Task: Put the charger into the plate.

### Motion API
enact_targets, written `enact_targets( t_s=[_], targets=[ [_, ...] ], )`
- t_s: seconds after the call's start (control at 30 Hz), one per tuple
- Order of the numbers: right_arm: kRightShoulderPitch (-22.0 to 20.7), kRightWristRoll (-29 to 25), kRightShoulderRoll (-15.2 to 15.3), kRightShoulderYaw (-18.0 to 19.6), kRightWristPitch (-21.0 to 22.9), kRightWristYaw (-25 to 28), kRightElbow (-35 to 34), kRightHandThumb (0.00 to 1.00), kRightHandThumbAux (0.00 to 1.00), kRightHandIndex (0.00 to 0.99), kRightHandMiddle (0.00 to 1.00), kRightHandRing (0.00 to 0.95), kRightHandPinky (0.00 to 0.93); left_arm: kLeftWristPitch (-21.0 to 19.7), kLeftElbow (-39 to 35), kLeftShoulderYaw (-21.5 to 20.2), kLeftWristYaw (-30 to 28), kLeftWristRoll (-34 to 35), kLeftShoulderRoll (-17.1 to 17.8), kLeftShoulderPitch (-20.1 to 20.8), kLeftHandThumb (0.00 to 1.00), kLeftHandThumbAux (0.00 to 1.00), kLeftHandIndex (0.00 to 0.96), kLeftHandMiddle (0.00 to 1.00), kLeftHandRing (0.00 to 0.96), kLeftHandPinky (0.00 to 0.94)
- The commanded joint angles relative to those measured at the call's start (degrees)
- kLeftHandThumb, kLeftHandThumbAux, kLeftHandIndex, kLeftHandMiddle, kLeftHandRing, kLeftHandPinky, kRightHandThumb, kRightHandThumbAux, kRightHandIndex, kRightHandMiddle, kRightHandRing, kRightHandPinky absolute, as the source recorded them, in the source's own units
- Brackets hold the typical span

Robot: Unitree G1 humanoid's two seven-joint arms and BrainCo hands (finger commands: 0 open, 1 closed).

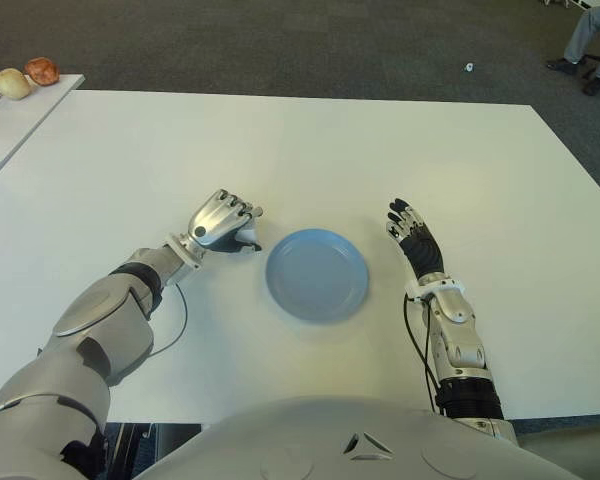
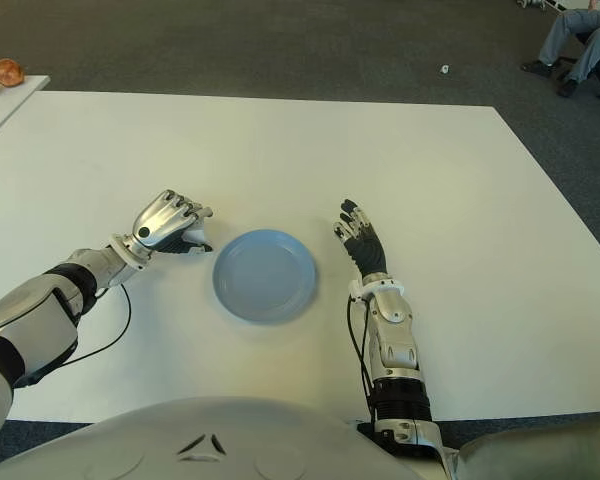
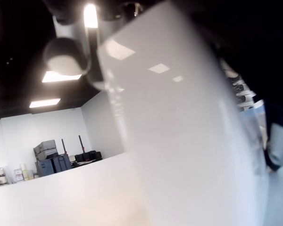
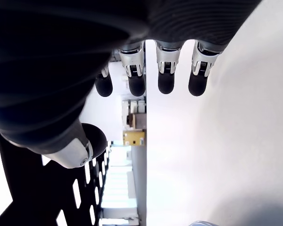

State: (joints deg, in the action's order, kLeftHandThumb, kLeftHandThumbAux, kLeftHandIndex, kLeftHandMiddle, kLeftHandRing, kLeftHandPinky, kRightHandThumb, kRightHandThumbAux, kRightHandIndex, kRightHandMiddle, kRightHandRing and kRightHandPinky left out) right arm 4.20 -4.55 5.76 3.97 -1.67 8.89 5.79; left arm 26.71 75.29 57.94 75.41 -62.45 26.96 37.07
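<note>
Left hand (image 1: pixel 223 222) curled over white charger (image 1: pixel 248 238) on table (image 1: pixel 280 150), just left of empty blue plate (image 1: pixel 317 274). Charger mostly hidden, orientation unreadable. Right hand (image 1: pixel 414 236) right of plate, fingers extended, empty.

- Plate (image 1: pixel 317 274) on table (image 1: pixel 310 150), centre-near.
- Left hand (image 1: pixel 220 222) at plate's 9 o'clock, over charger (image 1: pixel 248 238).
- Right hand (image 1: pixel 414 234) at 3 o'clock.

A wide white rectangular table (image 1: pixel 310 150) carries a round light-blue plate (image 1: pixel 317 274), which lies flat near the table's middle. The plate holds nothing. Off the far left corner, a second white surface (image 1: pixel 15 115) bears small rounded brown and cream items (image 1: pixel 20 78).
</note>
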Motion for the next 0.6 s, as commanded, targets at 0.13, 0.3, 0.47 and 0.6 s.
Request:
enact_targets(
  t_s=[0.13, 0.3, 0.47, 0.6],
  targets=[
    [-0.17, -0.54, -0.49, 0.07, 2.15, -0.47, 0.06, 0.0, 0.619, 0.0, 0.037, 0.019, 0.0, 1.79, 0.68, 2.19, -2.18, -2.66, -0.3, -1.51, 0.744, 0.7, 0.441, 0.903, 0.896, 0.899],
    [-0.36, -0.59, -0.59, 0.06, 2.66, -0.55, 0.15, 0.0, 0.618, 0.0, 0.035, 0.019, 0.0, 1.32, 0.34, 3.27, -0.97, -3.38, 0.12, -0.68, 0.744, 0.7, 0.441, 0.9, 0.893, 0.891],
    [-0.51, -0.5, -0.68, -0.06, 3.07, -0.69, 0.17, 0.0, 0.616, 0.0, 0.034, 0.019, 0.0, 2.58, -0.58, 3.79, 0.29, -3.69, 1.13, 0.81, 0.745, 0.7, 0.441, 0.889, 0.883, 0.876],
    [-0.52, -0.64, -0.65, -0.01, 3.3, -0.58, 0.08, 0.0, 0.613, 0.0, 0.034, 0.021, 0.0, 3.33, -4.3, 2.77, 3.84, -3.92, 2.9, 2.47, 0.745, 0.7, 0.441, 0.883, 0.878, 0.869]
  ],
)
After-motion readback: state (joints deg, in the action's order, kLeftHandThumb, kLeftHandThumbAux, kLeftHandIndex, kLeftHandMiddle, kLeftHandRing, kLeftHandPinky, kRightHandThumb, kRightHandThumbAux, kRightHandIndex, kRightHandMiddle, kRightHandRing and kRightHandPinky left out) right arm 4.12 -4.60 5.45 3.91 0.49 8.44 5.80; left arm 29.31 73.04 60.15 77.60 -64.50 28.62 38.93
